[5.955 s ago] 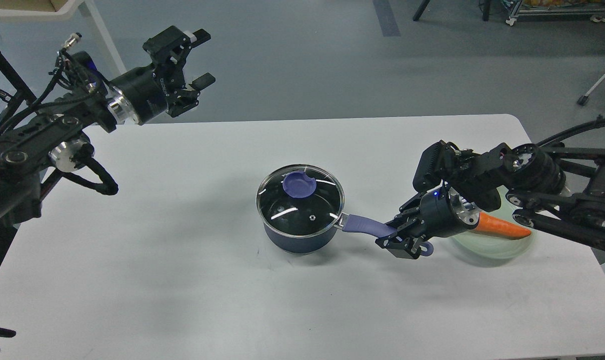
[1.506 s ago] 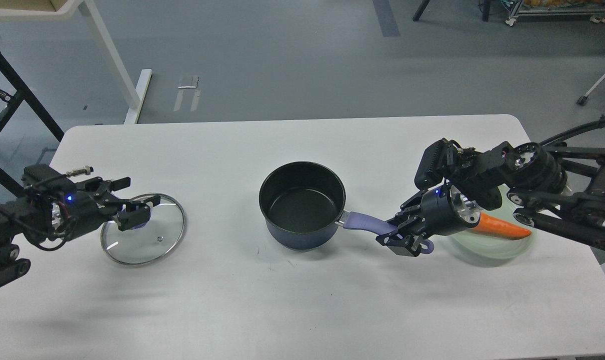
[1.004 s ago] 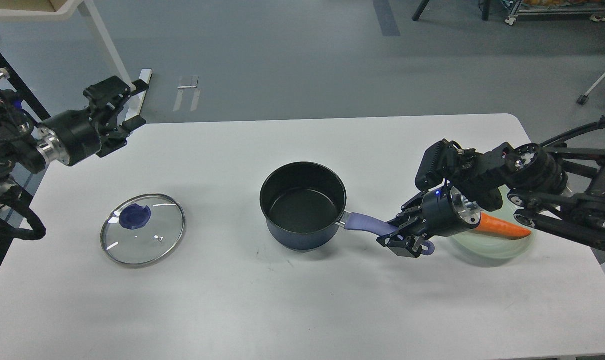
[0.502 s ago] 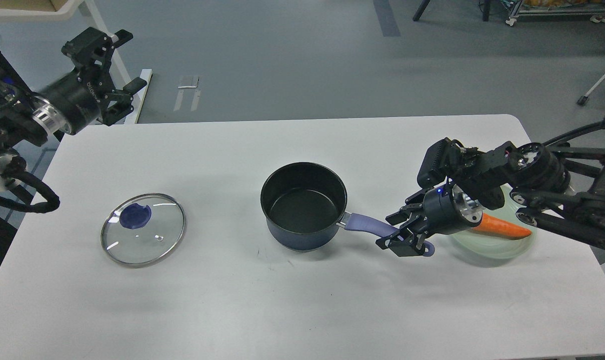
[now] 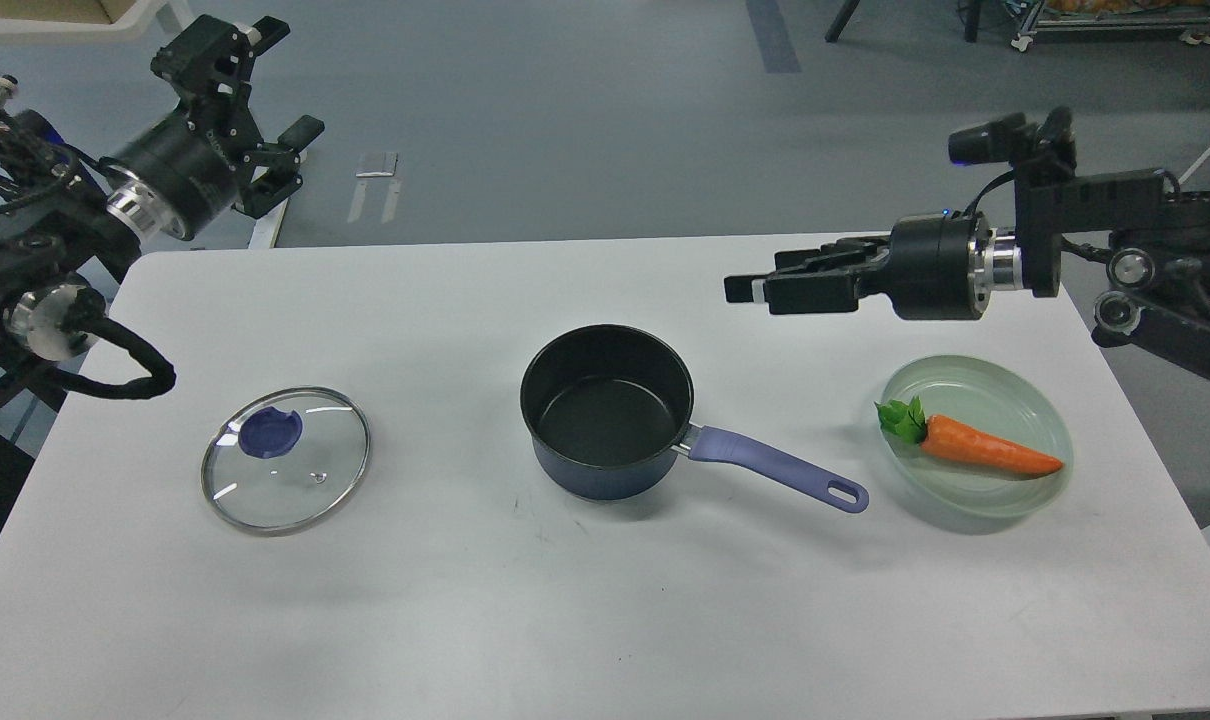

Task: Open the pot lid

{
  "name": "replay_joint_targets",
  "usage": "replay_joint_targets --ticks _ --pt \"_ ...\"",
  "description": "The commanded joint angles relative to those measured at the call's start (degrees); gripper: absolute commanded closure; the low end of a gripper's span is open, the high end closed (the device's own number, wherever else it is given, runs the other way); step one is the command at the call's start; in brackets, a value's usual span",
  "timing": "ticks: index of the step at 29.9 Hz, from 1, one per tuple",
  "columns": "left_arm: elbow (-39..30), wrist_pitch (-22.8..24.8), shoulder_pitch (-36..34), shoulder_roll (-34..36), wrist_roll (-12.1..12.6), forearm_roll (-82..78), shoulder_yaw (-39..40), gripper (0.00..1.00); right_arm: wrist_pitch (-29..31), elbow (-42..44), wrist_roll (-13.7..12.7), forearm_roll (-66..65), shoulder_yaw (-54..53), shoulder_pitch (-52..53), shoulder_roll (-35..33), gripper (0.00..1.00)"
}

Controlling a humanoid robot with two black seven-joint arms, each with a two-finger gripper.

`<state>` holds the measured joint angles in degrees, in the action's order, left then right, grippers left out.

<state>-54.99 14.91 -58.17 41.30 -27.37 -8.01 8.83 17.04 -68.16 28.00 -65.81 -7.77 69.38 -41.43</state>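
The dark blue pot point(image 5: 605, 412) stands uncovered at the middle of the white table point(image 5: 605, 620). Its purple handle point(image 5: 777, 471) points right and toward me. The glass lid point(image 5: 286, 459) with a purple knob point(image 5: 270, 434) lies flat on the table, left of the pot. My left gripper point(image 5: 281, 82) is open and empty, raised high beyond the table's far left corner. My right gripper point(image 5: 757, 281) is open and empty. It hovers level above the table, behind and to the right of the pot, with its fingers pointing left.
A pale green glass plate point(image 5: 1005, 500) holding an orange carrot point(image 5: 985, 451) sits at the right, just beyond the handle's end. A white table leg point(image 5: 265, 215) stands on the floor behind the far left corner.
My right gripper has let go of the pot handle and risen up and back, uncovering the plate and carrot. My left gripper has moved left. The lid has gone from the pot to the table, and the pot has not moved.
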Motion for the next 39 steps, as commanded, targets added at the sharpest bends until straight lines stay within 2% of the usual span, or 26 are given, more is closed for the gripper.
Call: replay_joint_targets --ticks 1,4,7,14,17,22,25,29,39 --pt "0.7 0.0 0.7 -1.8 0.1 1.0 0.3 0.01 -6.5 5.2 0.0 18.4 -0.8 -1.2 2.1 0.02" --pt "1.5 0.0 1.2 -3.1 0.3 2.2 0.6 0.01 -10.3 7.9 0.0 32.1 -2.3 -3.1 5.0 0.02" --pt "3.3 0.1 3.0 -5.2 1.2 3.4 2.6 0.01 -11.1 10.1 0.0 42.7 -6.5 -5.8 7.9 0.02" --pt "4.6 1.0 10.4 -11.9 10.7 3.7 15.2 0.01 -10.5 16.1 0.0 54.5 -19.6 -12.4 16.1 0.01" --pt "5.5 1.8 11.6 -13.6 12.9 3.8 18.6 0.01 -9.6 18.6 0.0 58.5 -20.7 -12.6 17.7 0.00" --pt "7.1 4.7 11.9 -14.0 13.0 3.8 19.1 0.01 0.7 20.5 -0.1 61.4 -20.0 -13.0 18.1 0.00" --pt "7.1 4.9 11.9 -14.0 12.8 3.8 19.2 0.01 5.2 21.1 -0.6 61.3 -19.7 -13.7 17.7 0.00" --pt "7.1 5.0 11.9 -13.8 12.2 3.7 19.3 0.01 7.7 21.0 -2.4 61.2 -17.6 -13.8 17.3 0.00" --pt "7.1 5.1 11.7 -13.4 9.2 3.6 19.4 0.01 7.4 20.8 -1.2 60.7 -20.5 -14.1 18.1 0.00"
